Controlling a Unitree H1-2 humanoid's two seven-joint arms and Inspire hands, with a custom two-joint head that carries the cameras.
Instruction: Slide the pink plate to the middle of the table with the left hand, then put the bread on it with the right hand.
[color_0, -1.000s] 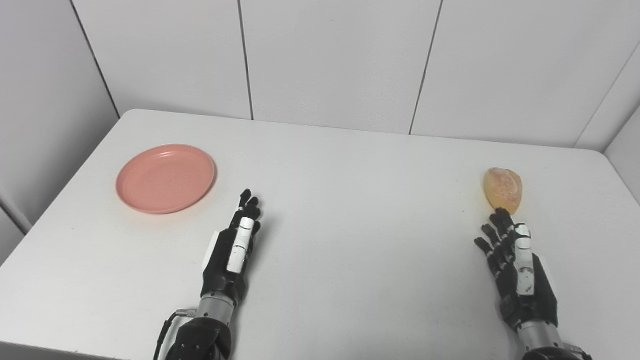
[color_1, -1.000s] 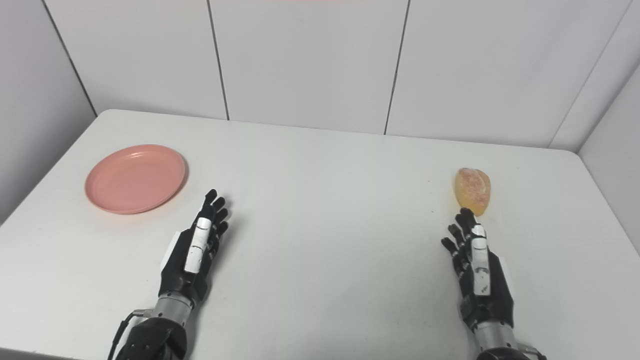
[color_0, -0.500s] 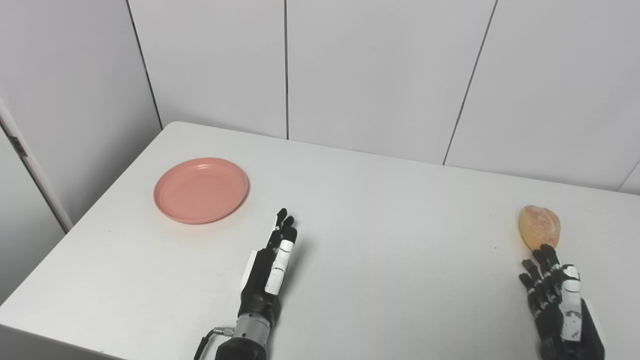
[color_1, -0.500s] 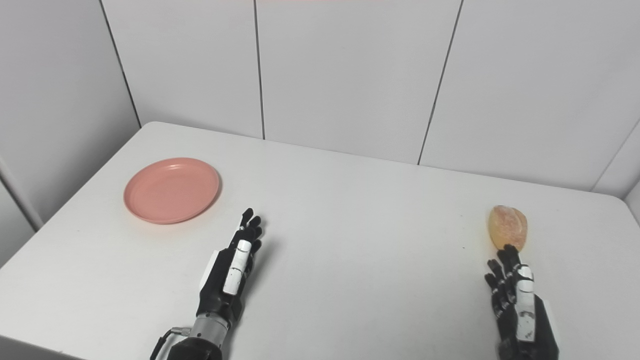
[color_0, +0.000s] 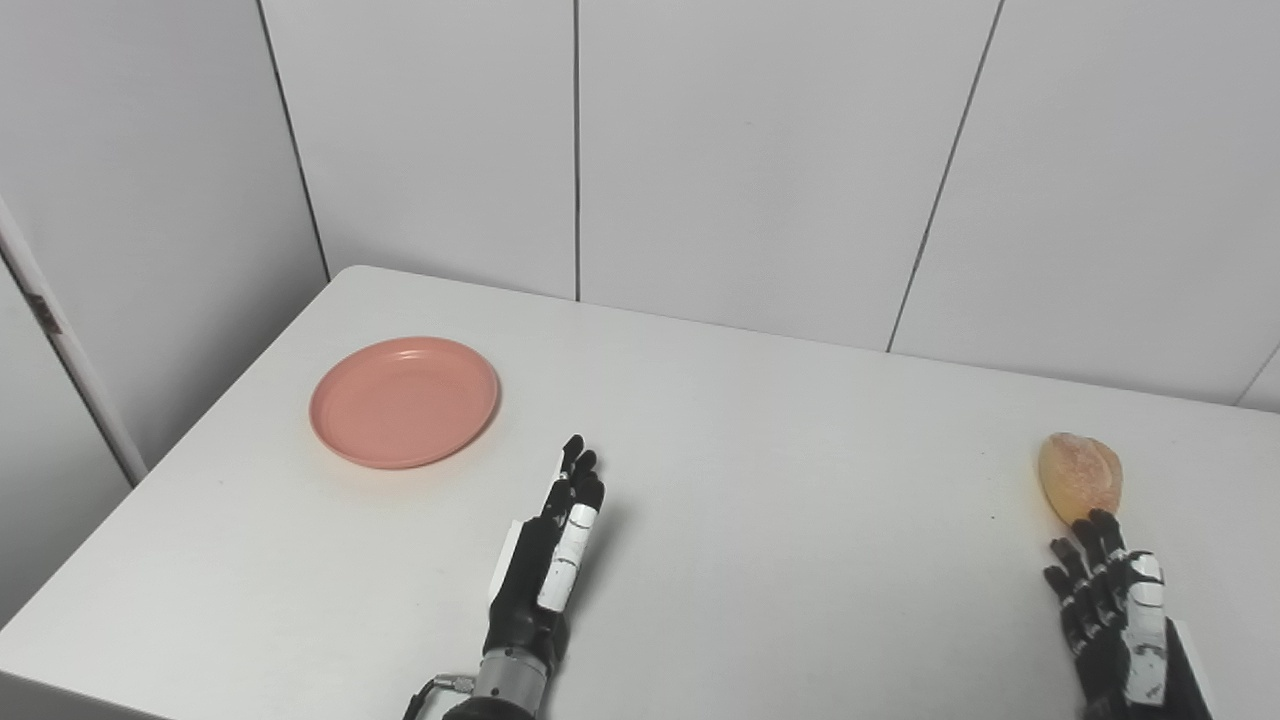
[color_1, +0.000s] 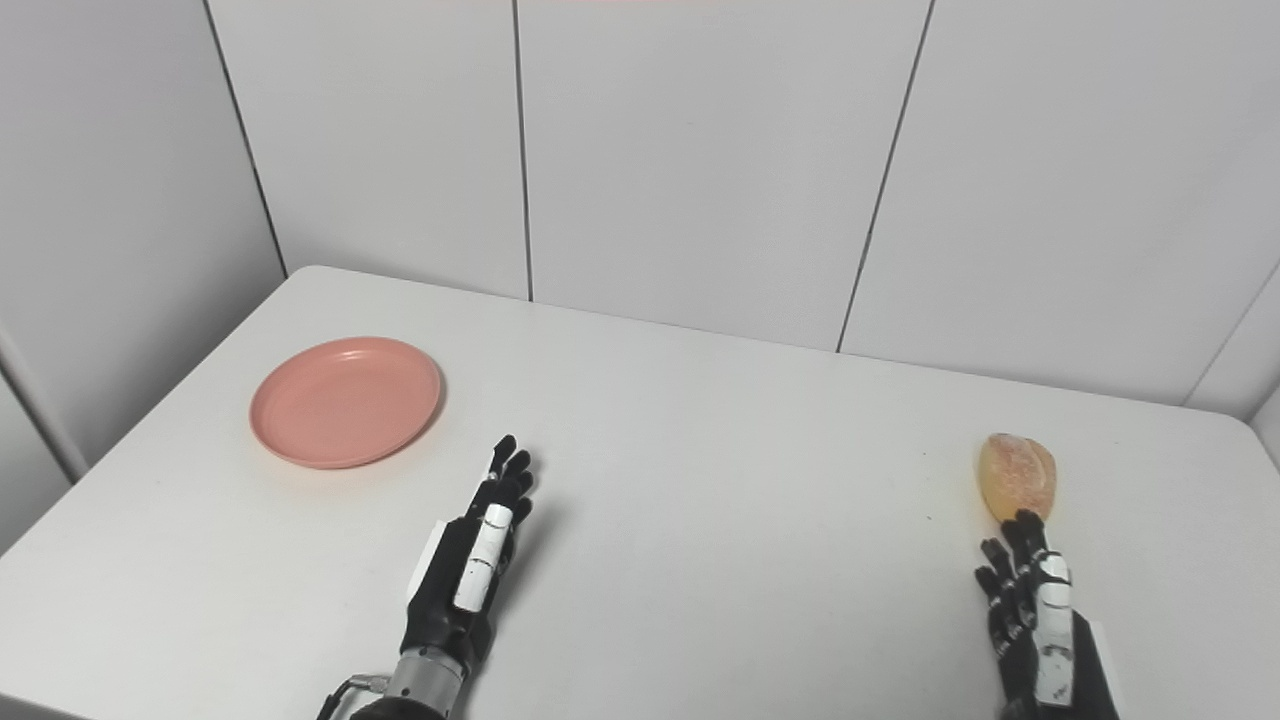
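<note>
The pink plate (color_0: 404, 401) lies empty on the far left part of the white table (color_0: 760, 470). My left hand (color_0: 548, 575) rests open near the front edge, fingers straight, to the right of and nearer than the plate, not touching it. A golden-brown bread roll (color_0: 1079, 475) sits at the right side of the table. My right hand (color_0: 1118, 625) is open just in front of the roll, fingers spread, with its fingertips reaching the roll's near edge; whether they touch it I cannot tell. Neither hand holds anything.
White panelled walls stand behind the table and along its left side. The table's left edge runs close to the plate. A bare stretch of tabletop (color_1: 740, 480) lies between plate and bread.
The camera has swung left and tilted up, so everything sits lower and further right in the picture. Plate, bread and both hands keep their places on the table.
</note>
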